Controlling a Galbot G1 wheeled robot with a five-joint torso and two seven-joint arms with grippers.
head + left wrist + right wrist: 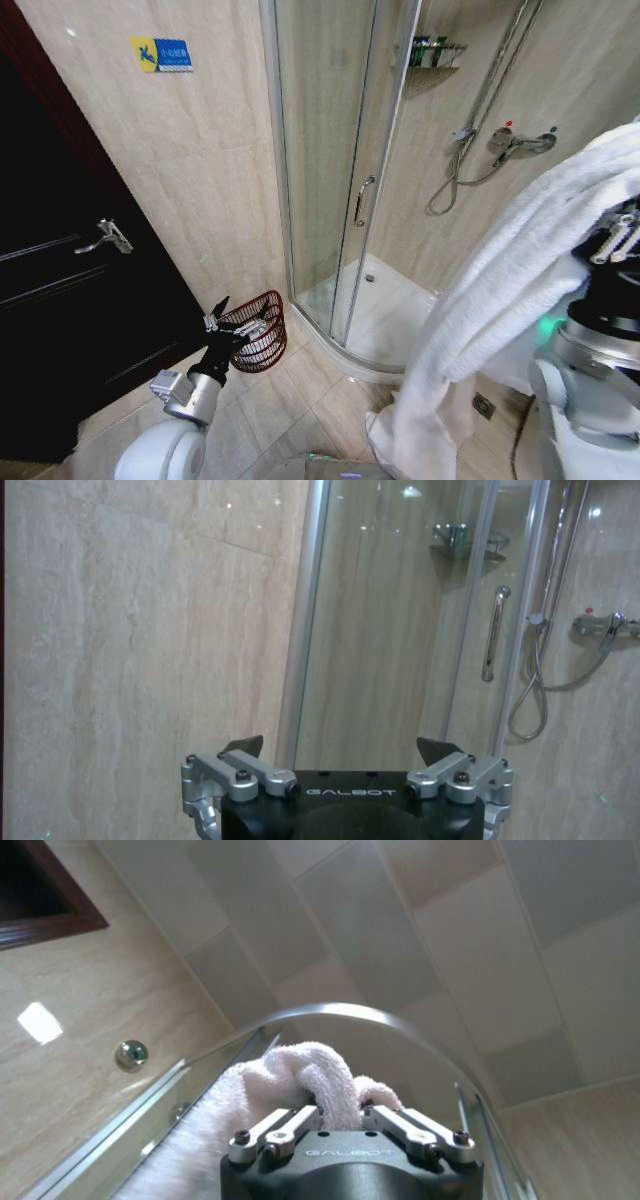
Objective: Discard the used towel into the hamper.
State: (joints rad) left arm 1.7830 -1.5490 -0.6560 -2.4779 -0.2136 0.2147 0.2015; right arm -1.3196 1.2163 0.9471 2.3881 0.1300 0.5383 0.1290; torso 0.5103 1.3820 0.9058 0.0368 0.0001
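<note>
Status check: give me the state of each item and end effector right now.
Towel: held up, hanging toward the floor.
Hamper: upright on the floor, looks empty.
Right end effector: shut on the towel.
Left end effector: open, low near the hamper.
Shower door: open.

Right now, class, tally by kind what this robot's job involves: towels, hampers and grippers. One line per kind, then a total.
Towels: 1, the white towel draped from the right gripper
Hampers: 1, the hamper on the floor beside the shower
Grippers: 2, the right gripper and the left gripper, open before the hamper
Total: 4
</note>
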